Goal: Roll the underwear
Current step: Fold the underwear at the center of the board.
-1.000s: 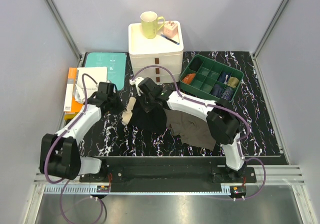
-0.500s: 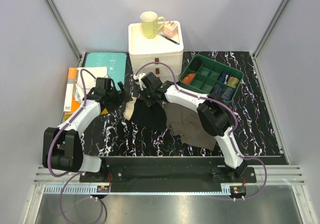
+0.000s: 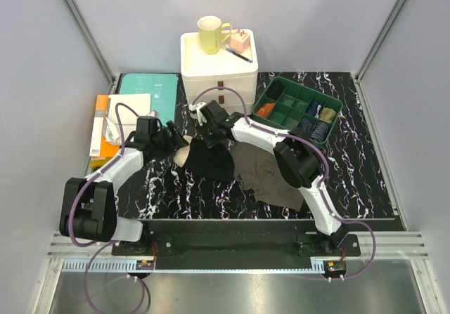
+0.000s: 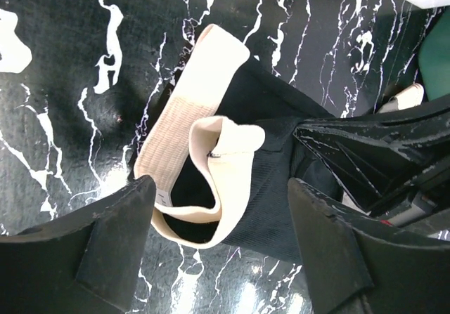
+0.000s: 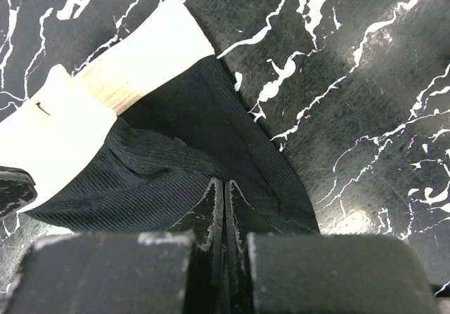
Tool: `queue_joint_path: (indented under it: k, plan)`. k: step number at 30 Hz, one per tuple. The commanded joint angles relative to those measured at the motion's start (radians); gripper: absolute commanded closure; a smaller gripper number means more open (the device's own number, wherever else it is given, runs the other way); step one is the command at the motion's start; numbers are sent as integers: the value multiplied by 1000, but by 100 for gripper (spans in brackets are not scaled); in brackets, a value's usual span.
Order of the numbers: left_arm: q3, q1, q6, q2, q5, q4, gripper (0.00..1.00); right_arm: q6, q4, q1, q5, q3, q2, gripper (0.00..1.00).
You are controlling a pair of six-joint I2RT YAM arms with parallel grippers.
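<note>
The black underwear (image 3: 211,163) lies crumpled mid-table, its beige waistband (image 3: 184,152) folded over at its left end. The dark olive-brown underwear (image 3: 271,177) lies spread out to its right, partly under it. My left gripper (image 3: 176,142) is open just left of the waistband. In the left wrist view its fingers (image 4: 105,244) stand wide on either side of the waistband (image 4: 190,96) without holding it. My right gripper (image 3: 213,135) is at the far edge of the black underwear. In the right wrist view its jaws (image 5: 224,185) are pressed together, pinching a fold of the black cloth (image 5: 155,180).
A white drawer unit (image 3: 218,72) with a yellow-green mug (image 3: 209,34) stands at the back. A green divided tray (image 3: 283,88) holding sock bundles sits back right. A teal book (image 3: 148,93) and orange books with papers (image 3: 105,128) lie at the left.
My left gripper opened and let go of the waistband, which dropped onto the table. My right gripper came down closer to the table.
</note>
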Motion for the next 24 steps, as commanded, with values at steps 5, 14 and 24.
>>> queue_joint_path:
  k: [5, 14, 24]
  plan:
    - [-54, 4, 0, -3, 29, 148, 30, -5, 7, -23, -18, 49, 2, 100]
    - [-60, 3, 14, 52, -29, 171, 31, -8, 4, -29, -22, 72, 39, 100]
    - [-58, 3, 4, 98, -91, 199, 33, -11, -5, -46, -1, 116, 80, 99]
